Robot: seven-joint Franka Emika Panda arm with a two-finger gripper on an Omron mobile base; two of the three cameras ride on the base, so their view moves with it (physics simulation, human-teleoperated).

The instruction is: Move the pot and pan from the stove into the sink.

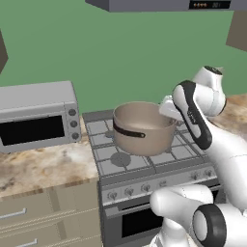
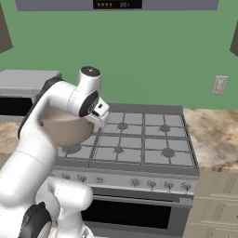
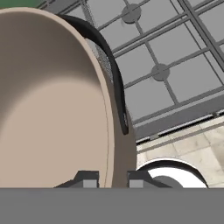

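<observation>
On the stove, left half: one pot, wide and deep, tan-brown outside, pale beige inside, with a dark curved handle on its near-left side. It looks raised a little off the grates, though whether its base fully clears them I cannot tell.

At the pot's right rim: the gripper, closed narrow on the pot wall, one fingertip inside the rim and one outside, as the hand view shows. From the right base view the white arm covers most of the pot, leaving only part of its tan wall in sight.

Stove: grey steel, dark grates over round burners, a row of knobs along the front and a dark oven door below. The right-hand burners stand bare.

On the bench, left of the stove: one grey microwave with a dark glass door and round knobs on its right side, set against the green wall. Speckled bench top, pale drawers beneath with bar handles.

Above the stove: a grey hood with a small lit display.

On the wall, right of the stove: a pale outlet plate.
</observation>
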